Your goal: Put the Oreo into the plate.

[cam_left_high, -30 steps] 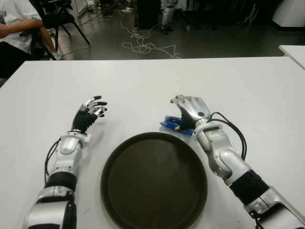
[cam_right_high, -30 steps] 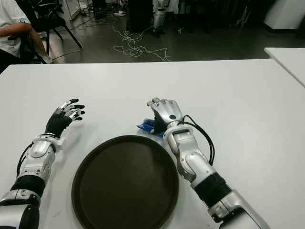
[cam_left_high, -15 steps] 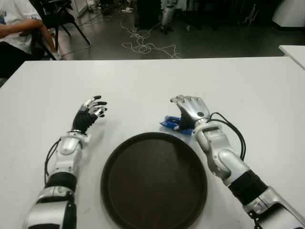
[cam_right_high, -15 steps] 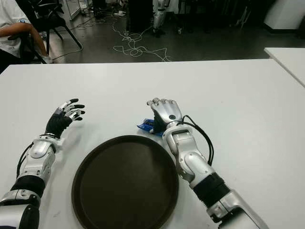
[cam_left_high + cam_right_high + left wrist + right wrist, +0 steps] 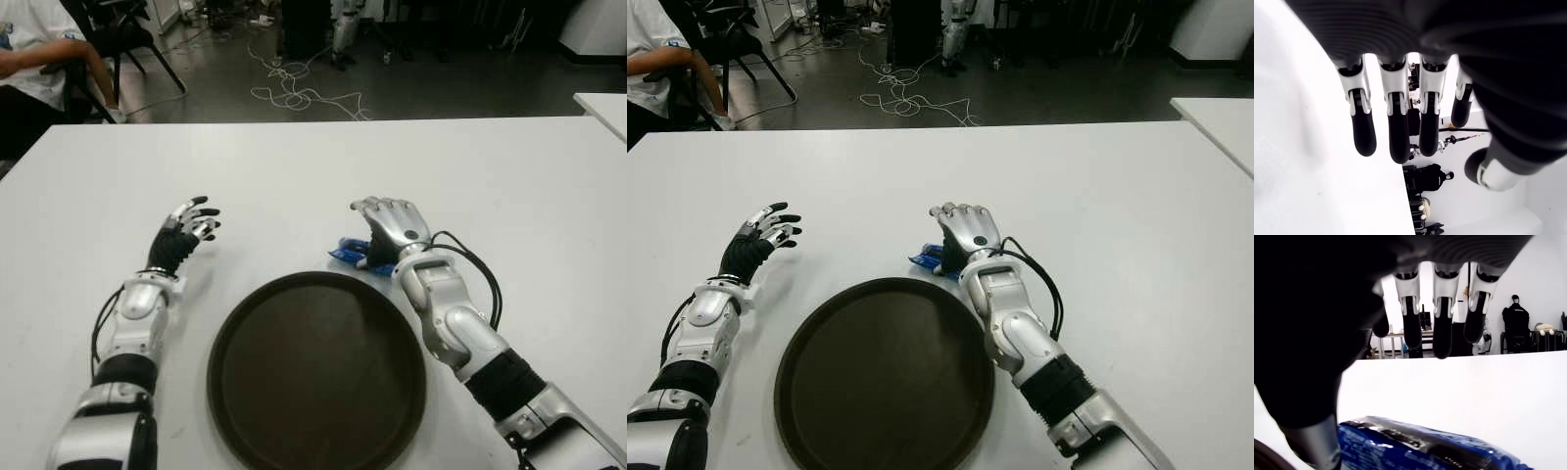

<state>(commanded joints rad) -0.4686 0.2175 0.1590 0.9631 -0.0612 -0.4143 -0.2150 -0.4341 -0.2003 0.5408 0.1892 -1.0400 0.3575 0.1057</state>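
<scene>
A blue Oreo pack [image 5: 349,254] lies flat on the white table [image 5: 294,166], just beyond the far right rim of the round dark plate [image 5: 316,368]. My right hand [image 5: 390,223] hovers over the pack's right end with its fingers [image 5: 1442,328] spread and nothing between them; the pack [image 5: 1420,448] shows below the palm in the right wrist view. My left hand [image 5: 188,223] shows to the left of the plate, fingers [image 5: 1396,122] extended and holding nothing.
Cables [image 5: 299,96] lie on the dark floor past the table's far edge. A seated person [image 5: 39,59] is at the far left beside chairs. The corner of a second white table [image 5: 602,106] shows at the right.
</scene>
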